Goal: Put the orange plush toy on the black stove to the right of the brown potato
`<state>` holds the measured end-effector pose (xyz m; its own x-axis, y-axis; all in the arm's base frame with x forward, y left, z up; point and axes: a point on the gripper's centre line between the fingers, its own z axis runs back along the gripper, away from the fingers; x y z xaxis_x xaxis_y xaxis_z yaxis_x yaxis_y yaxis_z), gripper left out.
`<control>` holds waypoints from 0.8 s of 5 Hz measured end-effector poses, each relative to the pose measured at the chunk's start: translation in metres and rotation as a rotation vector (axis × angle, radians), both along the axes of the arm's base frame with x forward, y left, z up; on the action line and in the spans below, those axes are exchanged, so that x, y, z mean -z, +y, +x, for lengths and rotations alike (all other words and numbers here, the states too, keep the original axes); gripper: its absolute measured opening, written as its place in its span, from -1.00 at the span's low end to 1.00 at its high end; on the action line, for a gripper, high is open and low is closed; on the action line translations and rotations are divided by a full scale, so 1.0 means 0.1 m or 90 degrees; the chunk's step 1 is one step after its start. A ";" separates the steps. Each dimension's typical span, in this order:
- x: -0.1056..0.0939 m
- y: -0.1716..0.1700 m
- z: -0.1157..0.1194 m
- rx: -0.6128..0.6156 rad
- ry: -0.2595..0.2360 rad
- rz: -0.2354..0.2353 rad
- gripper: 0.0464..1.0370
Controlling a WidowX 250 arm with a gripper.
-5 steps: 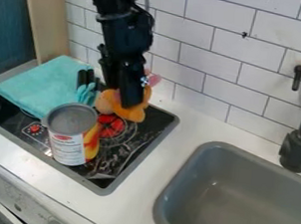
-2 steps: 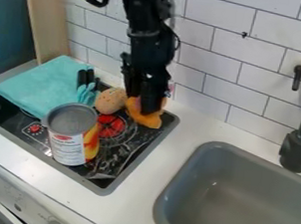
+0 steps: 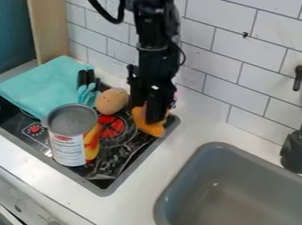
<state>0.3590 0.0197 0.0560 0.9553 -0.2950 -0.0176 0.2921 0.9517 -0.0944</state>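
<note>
Nearest is the white front of the desk [image 3: 138,198], with the grey sink [image 3: 237,218] set into it at the right. Left of the sink, on the black stovetop [image 3: 118,160], a can [image 3: 70,137] with a grey top stands upright, its label red and yellow on the right side. Farther back, the pincer [image 3: 156,118] points down and is closed on an orange plush toy [image 3: 153,130], at the stovetop's far right corner; whether the toy bears on the surface I cannot tell. A speckled brown oval object [image 3: 112,101] lies just left of it, then two black handles [image 3: 86,77] beside a folded teal cloth [image 3: 42,86]. A black faucet [image 3: 300,149] rises behind the sink, before the white tiled wall [image 3: 231,67].
</note>
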 end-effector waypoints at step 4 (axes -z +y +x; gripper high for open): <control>-0.04 0.11 -0.08 -0.014 0.031 0.012 0.74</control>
<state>0.3508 0.0304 0.0600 0.9596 -0.2725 -0.0704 0.2660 0.9598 -0.0895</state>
